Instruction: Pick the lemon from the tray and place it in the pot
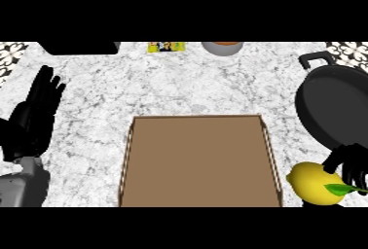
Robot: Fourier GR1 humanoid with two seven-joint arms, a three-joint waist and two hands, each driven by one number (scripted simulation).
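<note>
Gripping the lemon (314, 183), the right hand (350, 163) curls round it, apparently just off the tray (197, 163), beside the pot (334, 109). Left hand (32, 119) rests open at left.

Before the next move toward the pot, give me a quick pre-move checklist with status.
1. Lemon held by the right robot hand: ok, fingers curl round its right side.
2. Lemon off the tray: ok, it shows to the right of the tray's rim.
3. Pot open to receive: ok, no lid on it and its dark inside shows nothing in it.
4. Path from lemon to pot: ok, the pot lies just above the lemon in the view, nothing between them.
5. Lemon's height against the pot's rim: cannot tell from this steep view.
6. Left robot hand out of the way: ok, open at the view's left edge.
</note>
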